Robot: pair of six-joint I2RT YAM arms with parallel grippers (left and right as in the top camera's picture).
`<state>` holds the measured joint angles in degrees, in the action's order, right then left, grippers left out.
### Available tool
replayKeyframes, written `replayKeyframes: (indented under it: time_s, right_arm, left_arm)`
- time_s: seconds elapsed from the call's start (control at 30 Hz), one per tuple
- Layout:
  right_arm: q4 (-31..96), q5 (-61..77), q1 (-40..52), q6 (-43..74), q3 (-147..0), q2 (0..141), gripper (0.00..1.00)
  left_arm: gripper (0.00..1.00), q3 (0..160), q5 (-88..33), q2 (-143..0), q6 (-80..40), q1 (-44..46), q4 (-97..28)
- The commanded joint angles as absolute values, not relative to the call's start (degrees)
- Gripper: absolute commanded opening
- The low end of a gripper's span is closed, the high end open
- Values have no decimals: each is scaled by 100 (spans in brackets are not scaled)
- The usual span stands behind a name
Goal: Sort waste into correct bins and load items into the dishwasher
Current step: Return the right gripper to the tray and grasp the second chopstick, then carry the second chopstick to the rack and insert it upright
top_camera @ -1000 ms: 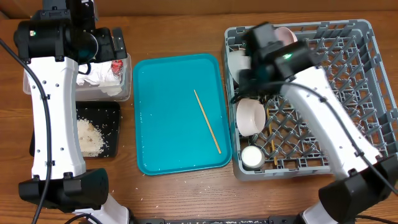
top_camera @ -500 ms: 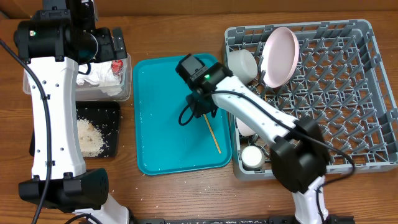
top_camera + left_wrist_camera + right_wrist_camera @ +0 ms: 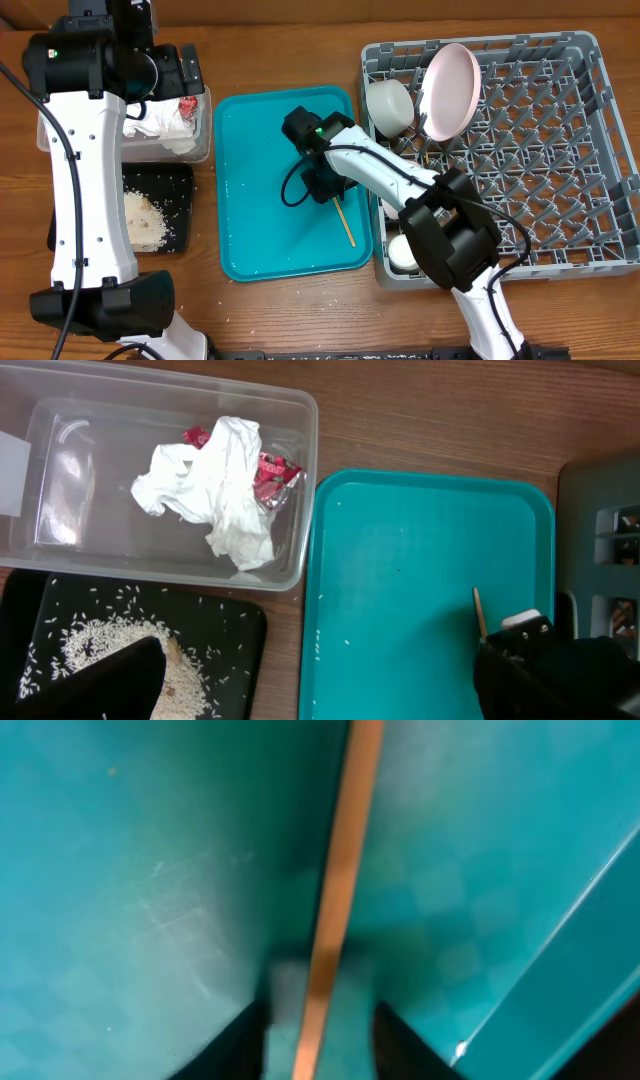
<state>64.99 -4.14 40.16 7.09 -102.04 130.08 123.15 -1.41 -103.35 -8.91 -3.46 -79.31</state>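
Note:
One wooden chopstick [image 3: 345, 225] lies on the teal tray [image 3: 260, 200]. My right gripper [image 3: 325, 185] is down over its upper end. In the right wrist view the chopstick [image 3: 345, 840] runs between the two fingers of the gripper [image 3: 320, 1020], which is open with gaps on both sides. My left gripper [image 3: 165, 70] hangs open and empty above the clear tub [image 3: 200, 150]. The tub [image 3: 290, 490] holds crumpled white napkins [image 3: 225, 490] and red-and-white wrappers [image 3: 270, 468]. The black tray [image 3: 230, 650] holds rice crumbs [image 3: 100, 645]. The grey dish rack [image 3: 560, 150] holds the pink plate [image 3: 447, 90], a white bowl [image 3: 390, 105] and the white cup [image 3: 403, 252].
A few rice grains lie on the teal tray's left side [image 3: 320, 630]. The rack's left wall [image 3: 372, 150] stands right beside the tray's right edge. My right arm [image 3: 400, 185] crosses from the tray over the rack's left side. Bare wood table [image 3: 300, 310] lies in front.
My right arm has swung from the rack's left side onto the teal tray and come down over the chopstick's upper end. The pink plate now stands uncovered in the rack. The left arm is still.

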Motion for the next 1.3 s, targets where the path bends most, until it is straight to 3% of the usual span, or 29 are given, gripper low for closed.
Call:
replayKeyframes:
  time_s: [0.0,0.13,0.4,0.73,0.93,1.27]
  right_arm:
    - [6506,-263,4005,718,-10158,13091,21]
    - [6541,-244,4005,716,-10158,13091,4]
    - [7262,-246,4005,698,-11024,12776,4]
    - [9708,-880,3516,1070,-15026,12173,4]
    - [9708,-764,2775,1227,-14617,11478,4]
    - [9550,-913,1903,1223,-11719,10849,4]
  left_arm:
    - [100,12390,-106,-10377,-926,-336,-7926]
    - [100,12390,-106,-10377,-926,-336,-7926]
    - [100,12390,-106,-10377,-926,-336,-7926]
    - [100,12390,-106,-10377,-926,-336,-7926]
    - [100,12390,-106,-10377,-926,-336,-7926]
    - [100,12390,-106,-10377,-926,-336,-7926]
